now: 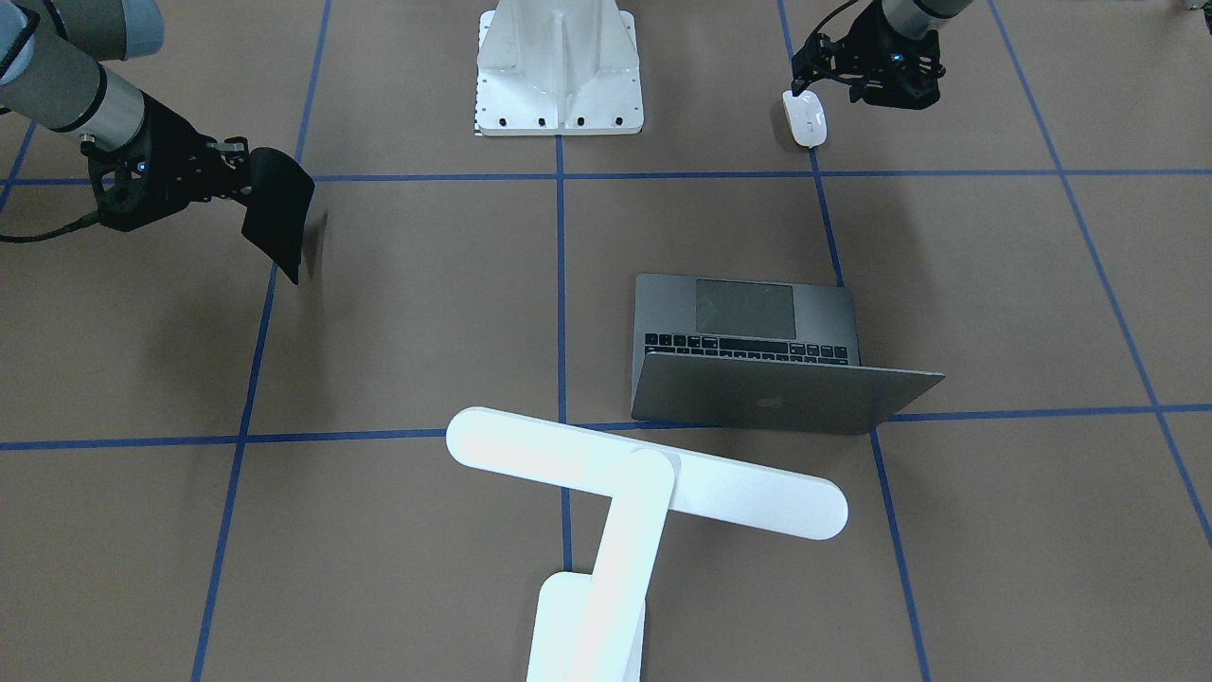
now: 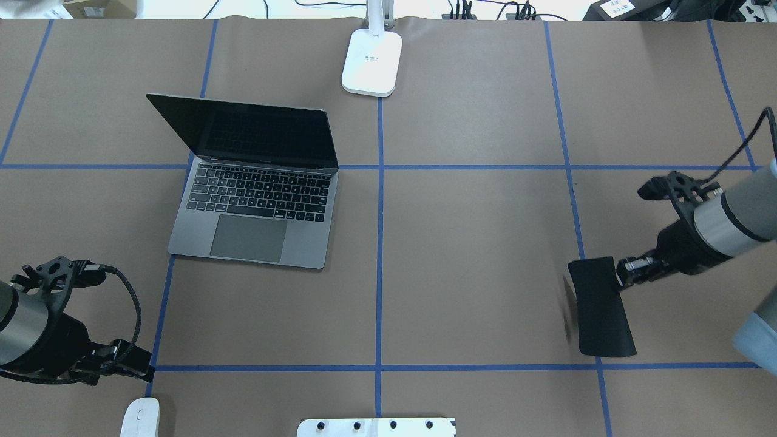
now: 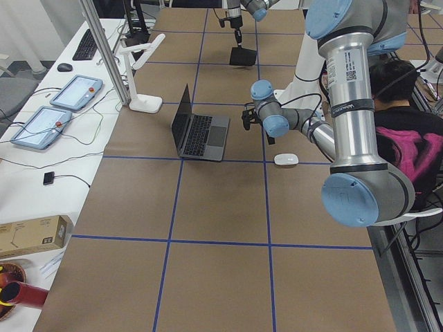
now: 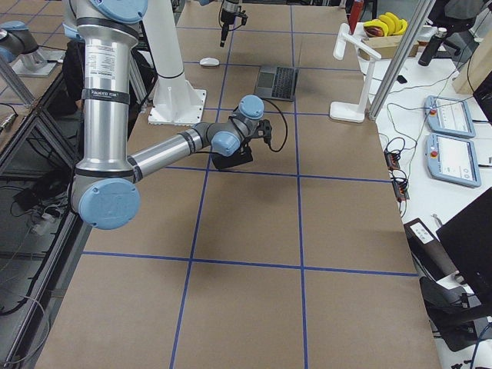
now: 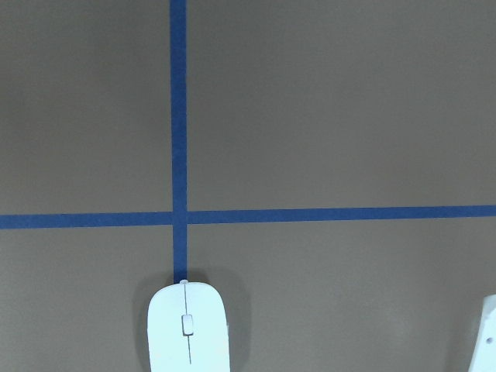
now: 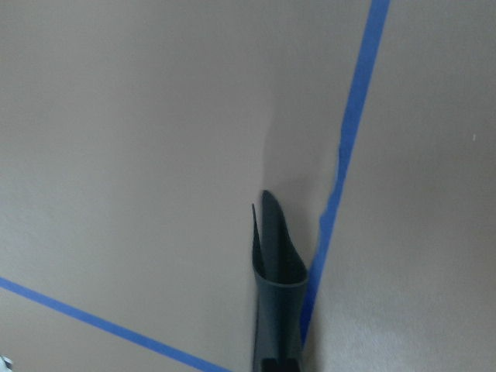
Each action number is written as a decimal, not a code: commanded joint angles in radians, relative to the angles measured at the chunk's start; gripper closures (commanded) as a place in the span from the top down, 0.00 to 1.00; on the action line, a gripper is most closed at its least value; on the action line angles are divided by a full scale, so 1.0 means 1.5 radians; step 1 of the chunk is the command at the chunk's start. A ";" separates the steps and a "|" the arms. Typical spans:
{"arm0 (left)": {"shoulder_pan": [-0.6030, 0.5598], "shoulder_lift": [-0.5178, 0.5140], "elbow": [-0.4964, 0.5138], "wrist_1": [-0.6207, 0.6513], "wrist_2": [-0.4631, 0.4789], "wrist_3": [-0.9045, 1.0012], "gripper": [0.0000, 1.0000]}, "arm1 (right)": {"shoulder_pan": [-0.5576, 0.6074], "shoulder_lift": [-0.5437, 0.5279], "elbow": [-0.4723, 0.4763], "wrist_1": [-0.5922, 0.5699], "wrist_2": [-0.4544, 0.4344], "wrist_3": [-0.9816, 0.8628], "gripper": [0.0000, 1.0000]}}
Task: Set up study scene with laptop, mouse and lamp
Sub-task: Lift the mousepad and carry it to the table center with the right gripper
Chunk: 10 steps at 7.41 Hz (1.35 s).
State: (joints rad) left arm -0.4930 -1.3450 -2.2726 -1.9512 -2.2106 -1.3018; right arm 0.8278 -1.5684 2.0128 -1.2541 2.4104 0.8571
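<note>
The laptop [image 1: 757,350] [image 2: 255,212] stands open on the table, keyboard toward the robot. The white mouse [image 1: 805,118] [image 2: 141,417] [image 5: 188,325] lies flat near the robot's base, on a blue tape line. My left gripper [image 1: 810,62] [image 2: 142,367] hovers just beside and above it; its fingers are not visible in the left wrist view, but it is open. My right gripper [image 1: 232,175] [image 2: 625,270] is shut on one edge of a black mouse mat [image 1: 279,213] [image 2: 601,309] [image 6: 275,294], which hangs tilted above the table. The white lamp [image 1: 644,472] [image 2: 371,60] stands at the far edge.
The white bolted pedestal [image 1: 559,66] [image 2: 376,426] sits at the robot's side, between the arms. Blue tape lines grid the brown table. A person [image 3: 408,131] sits behind the robot's base. Tablets [image 3: 76,90] lie on a side bench past the lamp.
</note>
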 commanded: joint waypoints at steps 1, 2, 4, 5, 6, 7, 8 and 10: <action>-0.011 -0.001 0.000 0.000 0.004 -0.004 0.94 | 0.043 0.170 0.002 -0.239 0.003 -0.067 0.12; -0.011 -0.007 0.003 -0.001 0.008 -0.003 0.94 | 0.058 0.257 0.001 -0.368 0.002 -0.103 0.12; -0.021 -0.028 0.010 -0.002 0.023 0.000 1.00 | 0.063 0.373 -0.012 -0.530 -0.007 -0.136 0.12; -0.032 -0.033 0.021 -0.002 0.024 0.003 1.00 | 0.067 0.415 -0.032 -0.561 -0.009 -0.136 0.12; -0.051 -0.034 0.041 -0.003 0.024 0.019 1.00 | 0.071 0.460 -0.064 -0.580 -0.009 -0.136 0.12; -0.065 -0.034 0.044 -0.002 0.023 0.032 1.00 | 0.072 0.506 -0.096 -0.598 -0.009 -0.136 0.12; -0.073 -0.031 0.056 -0.003 0.024 0.031 1.00 | 0.073 0.550 -0.132 -0.619 -0.018 -0.137 0.12; -0.073 -0.033 0.065 -0.005 0.023 0.031 1.00 | 0.073 0.597 -0.155 -0.664 -0.028 -0.138 0.12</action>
State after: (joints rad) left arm -0.6003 -1.3938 -2.1827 -1.9578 -2.1763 -1.2558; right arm 0.9362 -0.7153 1.7993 -2.2103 2.3764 0.6518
